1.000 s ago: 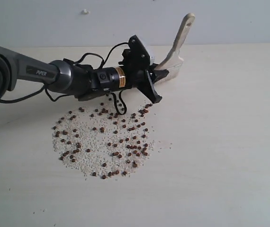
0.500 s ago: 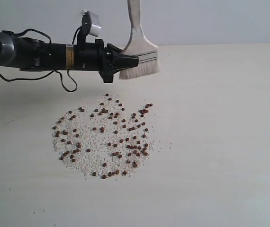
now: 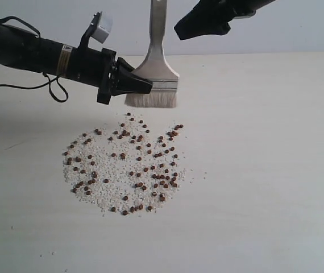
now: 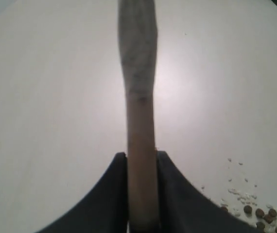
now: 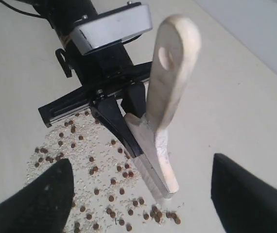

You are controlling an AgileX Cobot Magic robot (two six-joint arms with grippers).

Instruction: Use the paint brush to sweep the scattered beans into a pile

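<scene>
Though there's a pale label strip (image 3: 65, 54) on the left arm (image 3: 31, 50), it's way too small to read, so no brand from me. The left pincer (image 3: 142, 85) is clamped narrow on the paint brush (image 3: 157, 60), grabbing it right by the silver ferrule (image 3: 165, 85). The brush stands upright, bristles (image 3: 150, 100) down, handle up past the top of the exterior view.

It hangs over the far part of the beans (image 3: 150, 170), which are spread in a loose round patch on the table (image 3: 264, 170), mixed into pale crumbs (image 3: 96, 170). The bristles don't touch the table.

The right pincer (image 3: 199, 24) hangs up high near the handle, jaws wide, holding nothing. Its camera sees the hole (image 5: 166, 57) in the handle end.

Other stuff: a white camera box (image 3: 100, 25) on the left wrist, a black cable (image 3: 54, 91) looping under that arm, and a grey wall (image 3: 298, 34) behind.
</scene>
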